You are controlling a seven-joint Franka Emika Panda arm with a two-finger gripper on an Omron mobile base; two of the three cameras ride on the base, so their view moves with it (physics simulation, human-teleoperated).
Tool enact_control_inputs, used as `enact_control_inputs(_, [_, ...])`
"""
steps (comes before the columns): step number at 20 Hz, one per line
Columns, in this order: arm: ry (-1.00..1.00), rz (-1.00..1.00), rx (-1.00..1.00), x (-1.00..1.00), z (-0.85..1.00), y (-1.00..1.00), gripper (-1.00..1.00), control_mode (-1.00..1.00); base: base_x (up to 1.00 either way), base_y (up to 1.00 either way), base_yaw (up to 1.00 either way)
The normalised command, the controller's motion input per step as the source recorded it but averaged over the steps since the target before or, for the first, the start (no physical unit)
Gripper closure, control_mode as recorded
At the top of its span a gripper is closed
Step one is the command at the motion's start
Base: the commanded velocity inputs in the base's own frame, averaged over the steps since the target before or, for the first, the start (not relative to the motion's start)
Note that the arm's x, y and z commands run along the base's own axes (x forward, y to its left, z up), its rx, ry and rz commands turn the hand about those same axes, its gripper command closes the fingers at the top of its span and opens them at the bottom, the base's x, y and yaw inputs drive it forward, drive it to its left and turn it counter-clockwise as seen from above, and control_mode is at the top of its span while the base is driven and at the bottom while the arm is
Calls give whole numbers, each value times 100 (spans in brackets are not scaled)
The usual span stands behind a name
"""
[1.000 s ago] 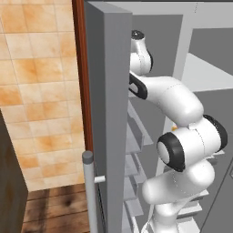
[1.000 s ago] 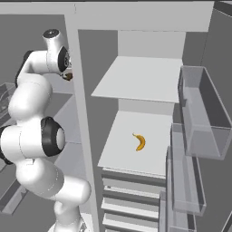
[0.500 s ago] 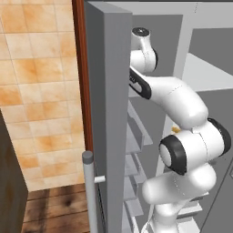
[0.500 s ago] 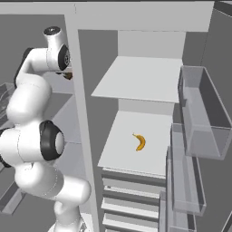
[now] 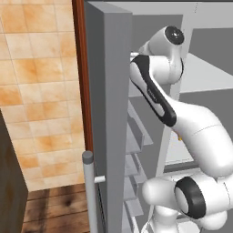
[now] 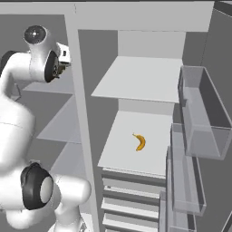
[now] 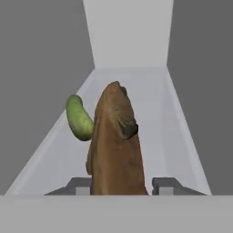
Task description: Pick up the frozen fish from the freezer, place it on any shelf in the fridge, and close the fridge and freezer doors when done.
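Hand view: cucumber [image 7: 80, 117] apart from lifted frozen fish [image 7: 116, 141].

Frozen fish [image 7: 116, 145] held above the freezer [image 7: 150, 118] shelf — cucumber [image 7: 79, 117] just left, not touching it.

The frozen fish [image 7: 116, 145], dark brown and slender, is sitting squarely between the tool's [image 7: 120, 185] two fingertips, which are holding its flanks, and is stretching away from the tool above the pale freezer [image 7: 175, 132] shelf.
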Motion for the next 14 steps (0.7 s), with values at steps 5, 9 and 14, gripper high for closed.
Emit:
enact_control_inputs(5, [-27,1,4,-100,67,-2,100,-100,0,0,0])
enact_control_inputs(9, [4,0,0,-100,8,-19,100,-100,0,0,0])
enact_control_inputs(14, [19,2,-3,-100,0,-28,100,-100,0,0,0])
